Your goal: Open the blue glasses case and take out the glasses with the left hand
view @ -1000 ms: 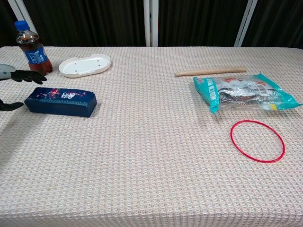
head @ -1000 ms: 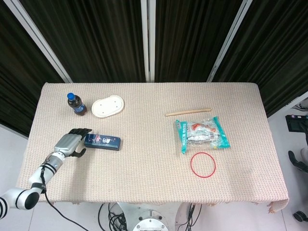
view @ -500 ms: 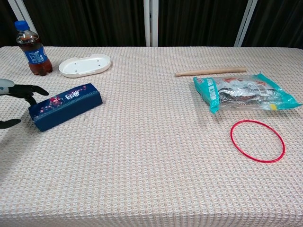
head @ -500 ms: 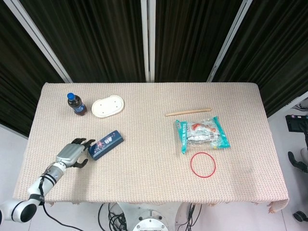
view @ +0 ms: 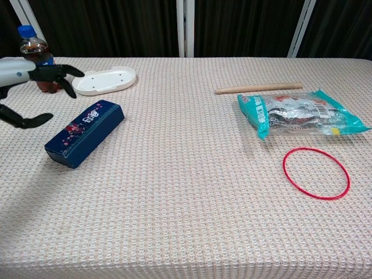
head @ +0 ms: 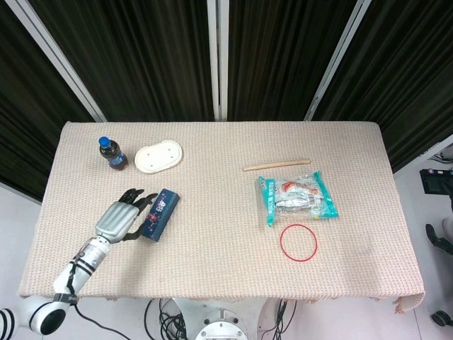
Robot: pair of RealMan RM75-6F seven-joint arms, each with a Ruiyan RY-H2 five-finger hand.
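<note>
The blue glasses case [head: 159, 214] lies closed on the table's left side, turned diagonally, its near end pointing toward the front edge; in the chest view the case [view: 86, 133] shows a small floral print on its lid. My left hand [head: 122, 219] hovers just left of the case with fingers spread apart and holds nothing. The chest view shows the left hand [view: 26, 87] raised above the cloth, thumb below and fingers reaching toward the case's far end, without contact that I can see. The glasses are hidden inside. My right hand appears at the right edge of the head view.
A cola bottle [head: 111, 153] and a white oval dish [head: 158, 156] stand behind the case. To the right lie a wooden stick [head: 277, 166], a teal snack packet [head: 296, 197] and a red ring [head: 298, 242]. The woven cloth [head: 212, 241] covers the table.
The case has been swung from lying crosswise to a steep diagonal. My left hand rose and moved right, ending beside the case with its fingers spread.
</note>
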